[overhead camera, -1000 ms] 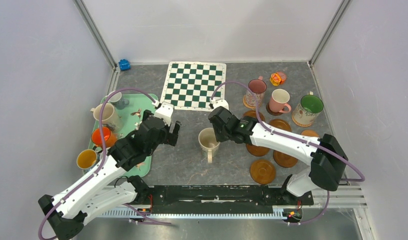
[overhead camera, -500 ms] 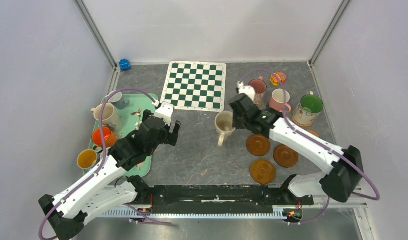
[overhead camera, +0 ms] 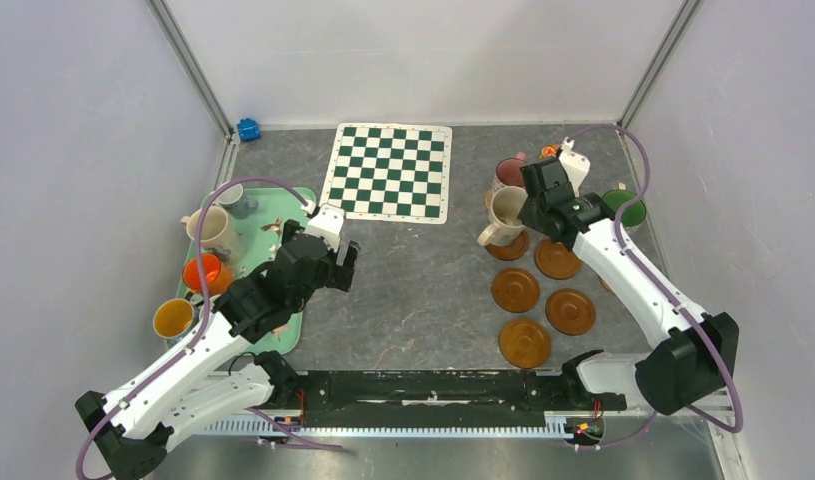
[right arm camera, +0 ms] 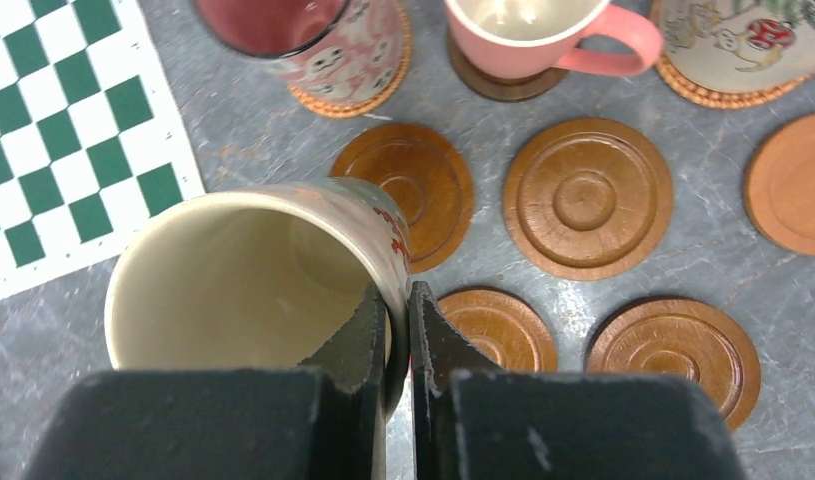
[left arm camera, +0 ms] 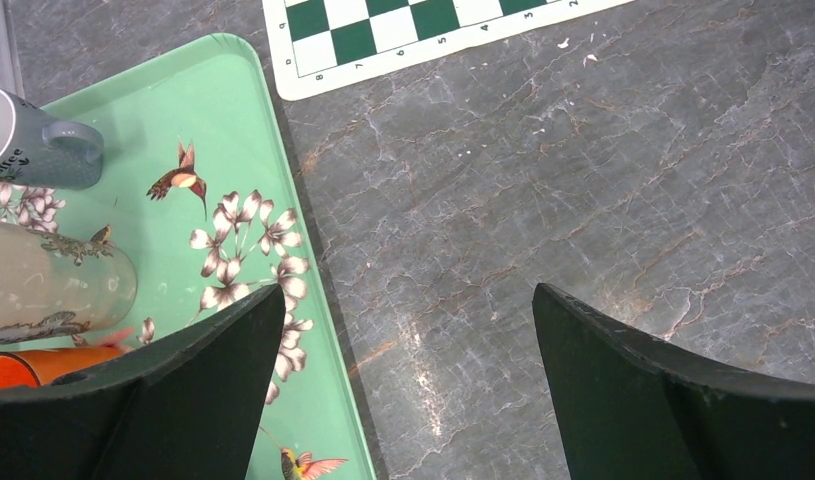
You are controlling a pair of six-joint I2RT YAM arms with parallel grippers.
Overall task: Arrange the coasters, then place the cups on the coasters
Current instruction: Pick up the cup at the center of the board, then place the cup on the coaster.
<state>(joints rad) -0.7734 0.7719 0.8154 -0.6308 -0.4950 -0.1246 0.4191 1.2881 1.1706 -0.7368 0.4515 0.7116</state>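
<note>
cream cup [right arm camera: 243, 280] hangs in the right claw [right arm camera: 398, 300], which is closed narrow on the cup's rim wall, one finger inside and one outside. it sits just beside and partly over an empty brown coaster [right arm camera: 408, 190]. three other cups [right arm camera: 528, 30] stand on coasters [right arm camera: 503, 88] behind it. the step in hand looks like placing this cup. next it needs centring over that coaster, lowering upright, then letting go. the left claw [left arm camera: 408, 310] hangs wide and empty by the green tray [left arm camera: 233, 130], where more cups [overhead camera: 215, 232] wait.

Eight cups [overhead camera: 214, 232], nine coasters [overhead camera: 524, 342], one tray [left arm camera: 228, 125], one chequered mat [overhead camera: 388, 170]
</note>
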